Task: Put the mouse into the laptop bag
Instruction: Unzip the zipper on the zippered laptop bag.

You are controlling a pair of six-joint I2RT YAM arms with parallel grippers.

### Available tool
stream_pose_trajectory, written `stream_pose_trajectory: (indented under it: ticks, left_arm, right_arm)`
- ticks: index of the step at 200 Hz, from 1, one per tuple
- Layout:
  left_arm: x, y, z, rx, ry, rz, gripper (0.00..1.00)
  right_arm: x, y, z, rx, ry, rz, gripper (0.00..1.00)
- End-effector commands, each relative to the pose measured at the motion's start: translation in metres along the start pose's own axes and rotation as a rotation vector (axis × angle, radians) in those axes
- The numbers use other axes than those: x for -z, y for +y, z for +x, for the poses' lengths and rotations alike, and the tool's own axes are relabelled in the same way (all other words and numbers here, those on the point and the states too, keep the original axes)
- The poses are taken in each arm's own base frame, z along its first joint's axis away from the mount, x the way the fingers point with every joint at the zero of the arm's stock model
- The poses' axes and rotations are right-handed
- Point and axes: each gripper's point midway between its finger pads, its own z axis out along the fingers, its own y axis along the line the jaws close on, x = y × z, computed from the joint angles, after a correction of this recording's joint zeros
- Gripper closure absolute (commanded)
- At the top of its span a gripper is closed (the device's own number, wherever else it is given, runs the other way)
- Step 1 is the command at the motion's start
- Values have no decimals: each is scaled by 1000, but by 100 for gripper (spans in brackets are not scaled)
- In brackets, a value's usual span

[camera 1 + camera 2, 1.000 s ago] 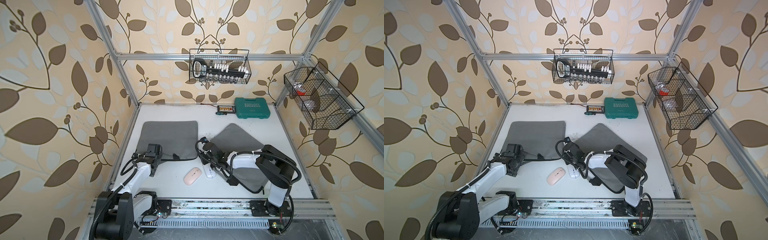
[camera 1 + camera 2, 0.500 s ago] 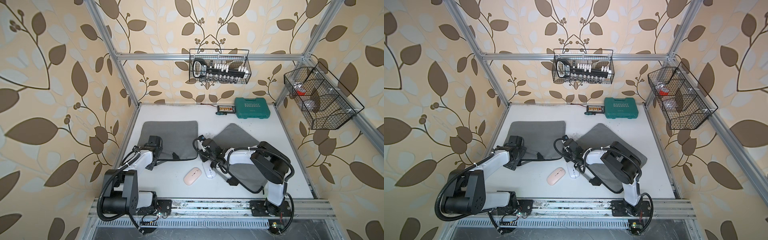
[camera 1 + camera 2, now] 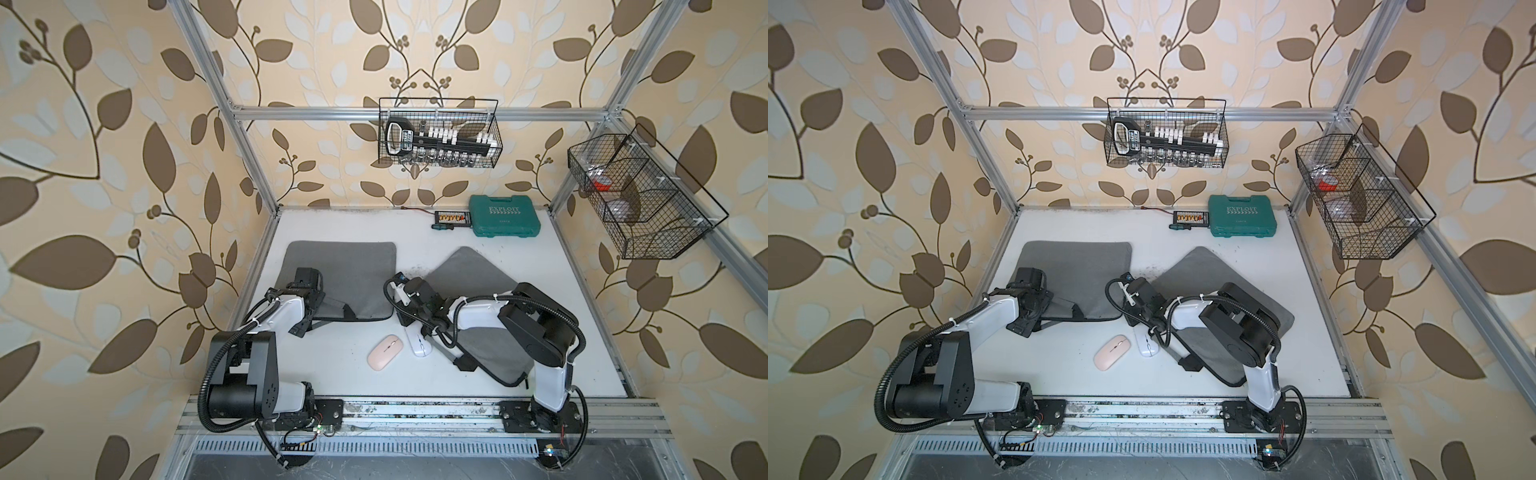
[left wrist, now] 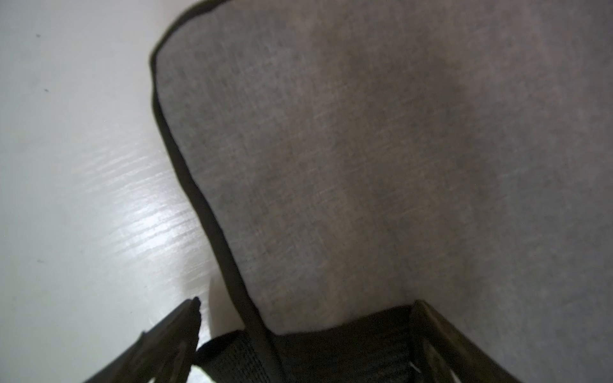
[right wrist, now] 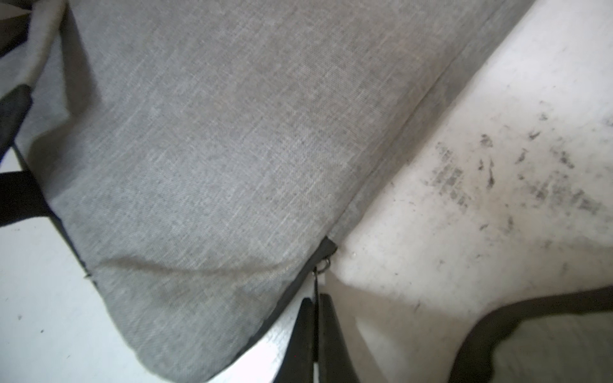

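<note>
Two mice lie on the white table in both top views: a pink mouse [image 3: 384, 352] [image 3: 1111, 357] and, just to its right, a white mouse [image 3: 419, 345] [image 3: 1147, 345]. Two grey laptop bags lie flat: the left bag [image 3: 345, 274] [image 4: 365, 149] and a tilted right bag [image 3: 465, 274] [image 5: 199, 132]. My right gripper [image 5: 315, 303] [image 3: 409, 291] is shut on the thin zipper pull [image 5: 316, 282] at the left bag's near right corner. My left gripper [image 4: 305, 306] [image 3: 308, 286] stands open over the left bag's near corner, with the black strap [image 4: 331, 345] between its fingers.
A green tool case [image 3: 505, 216] and a small black device [image 3: 453, 217] lie at the back of the table. Wire baskets hang on the back wall [image 3: 438, 137] and the right wall [image 3: 636, 195]. The right bag's strap [image 3: 451, 353] runs beside the white mouse.
My right gripper's jaws have closed onto the zipper pull. My left arm has folded back and carried its open gripper farther onto the left bag's near corner.
</note>
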Motion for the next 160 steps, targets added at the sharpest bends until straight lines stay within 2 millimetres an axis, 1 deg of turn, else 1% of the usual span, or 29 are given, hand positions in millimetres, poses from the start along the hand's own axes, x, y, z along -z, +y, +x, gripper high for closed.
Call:
stream_pose_trajectory:
  ticks: [1,16,30,48,63,82,97,110,115,119,132,146,152,160]
  left_arm:
    - [17,8,19,9,102,34,1]
    - [26,15,32,25,156,70,1]
    - [31,21,47,45,214,125,1]
    - [34,17,59,54,259,227,1]
    - [32,14,66,64,286,265,1]
    - [26,11,74,60,328,257,1]
    - [19,3,81,51,371,264,1]
    - [12,-3,83,54,385,267,2]
    - [10,-6,83,55,384,269,6]
    - [8,-8,82,55,381,270,11]
    - [3,-10,78,61,366,250,39]
    - [-1,-13,76,71,358,239,63]
    - [-2,-14,77,78,359,235,71]
    - [-4,-16,77,86,359,235,78]
  right_arm:
    - [6,12,13,0,27,-28,100]
    - [9,17,10,3,10,-27,100]
    - [10,24,6,9,-3,-22,100]
    - [12,35,4,25,-15,-17,100]
    - [14,42,3,33,-23,-23,100]
    - [19,47,4,32,-27,-21,100]
    - [21,52,5,32,-26,-37,100]
    - [24,58,6,43,-29,-48,100]
    - [24,61,8,53,-27,-50,100]
    - [25,65,8,61,-28,-53,100]
    - [25,75,11,87,-25,-61,100]
    - [26,87,13,103,-19,-71,100]
    - [25,92,14,108,-16,-80,100]
    - [25,101,16,117,-13,-96,100]
